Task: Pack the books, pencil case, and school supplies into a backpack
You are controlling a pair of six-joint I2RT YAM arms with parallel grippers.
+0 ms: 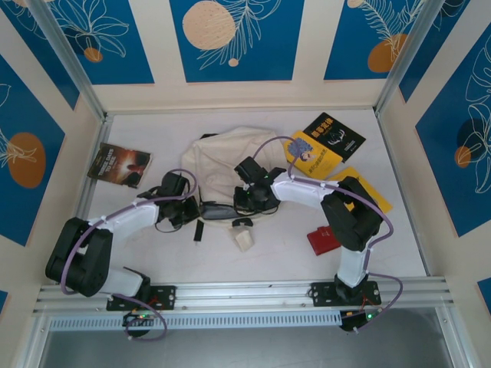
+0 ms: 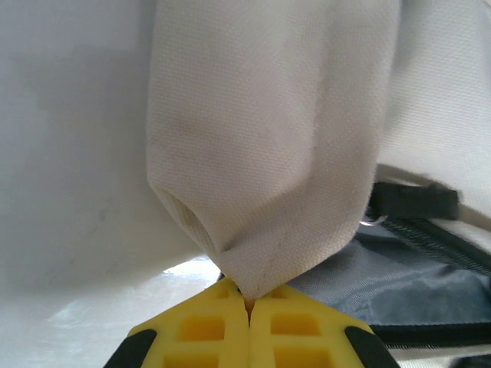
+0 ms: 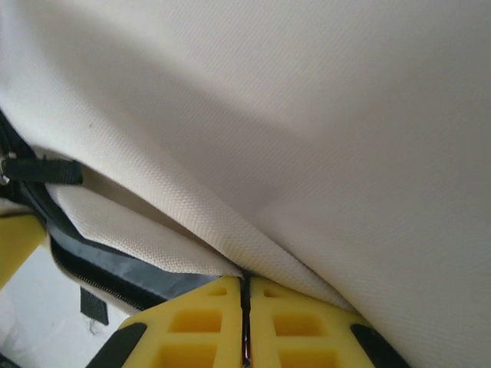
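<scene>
The white table (image 1: 153,253) carried everything, walled in by blue-and-cream panels. The largest item, the cream-white fabric backpack (image 1: 230,157), lay slumped at mid-table, towards the far side.

Both arms reached in to its near edge and covered much of that edge from above. The left gripper (image 1: 188,208) was at the bag's near left corner and the right gripper (image 1: 257,201) at the middle of the near side.

Three books lay clear of the bag:
- The dark brown book (image 1: 119,164) lay apart on the far left.
- The black book (image 1: 334,136) lay on the far right.
- The yellow book (image 1: 311,157) was tucked partly beneath the black one, just beside the bag.

A yellow flat item (image 1: 376,195) was partly hidden under the right arm. Nearer the bases lay a red block (image 1: 322,240), a small cream piece (image 1: 244,239) and a thin black strip (image 1: 199,230).

The left wrist view showed what the overhead view could not. The left gripper (image 2: 249,303) had its yellow fingers pressed together on a pinched fold of the backpack (image 2: 268,153). Grey lining (image 2: 414,284) and a black strap (image 2: 414,201) showed to the right of it.

The right wrist view showed the right gripper (image 3: 245,287) likewise clenched on a fold of the backpack (image 3: 307,115), with a dark zipper band (image 3: 100,268) at the left.

The cloth was a coarse, plain weave.
</scene>
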